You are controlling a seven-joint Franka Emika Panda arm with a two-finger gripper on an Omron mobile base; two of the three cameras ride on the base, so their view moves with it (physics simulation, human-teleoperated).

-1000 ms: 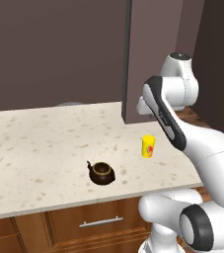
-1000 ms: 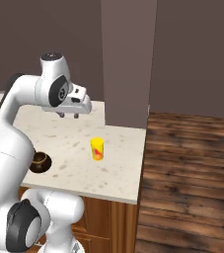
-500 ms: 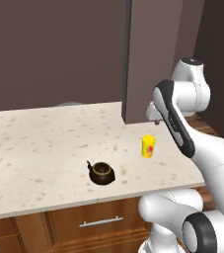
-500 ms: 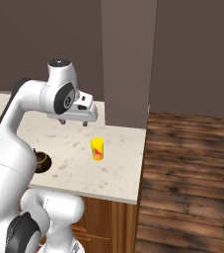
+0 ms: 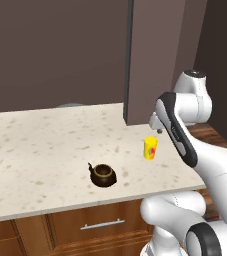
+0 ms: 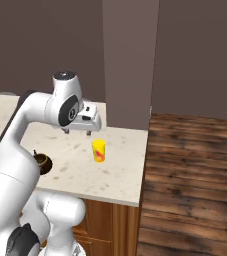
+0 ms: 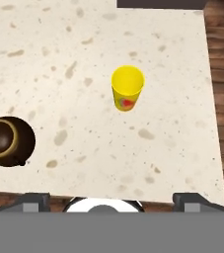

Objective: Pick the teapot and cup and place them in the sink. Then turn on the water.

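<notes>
Nearby, cup [image 7: 127,88] and teapot [image 7: 6,141] stand apart below the gripper [image 6: 78,131] (fingers spread).

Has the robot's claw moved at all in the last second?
Yes. The gripper has swung right, toward the yellow cup near the counter's end.

We see the cup [image 7: 127,88] standing upright on the pale speckled bench [image 5: 45,145], near its right end. It is a small bright yellow tumbler, open at the top, with a red-orange mark on its side [image 5: 150,148] [image 6: 99,150]. The teapot [image 7: 7,141] sits upright on the same bench, well apart from the cup and closer to the front edge. It is squat, round and dark brown, with a gold rim around its top opening [image 5: 103,175]. In the right base view, we see only part of the teapot [image 6: 43,162] past the arm.
</notes>
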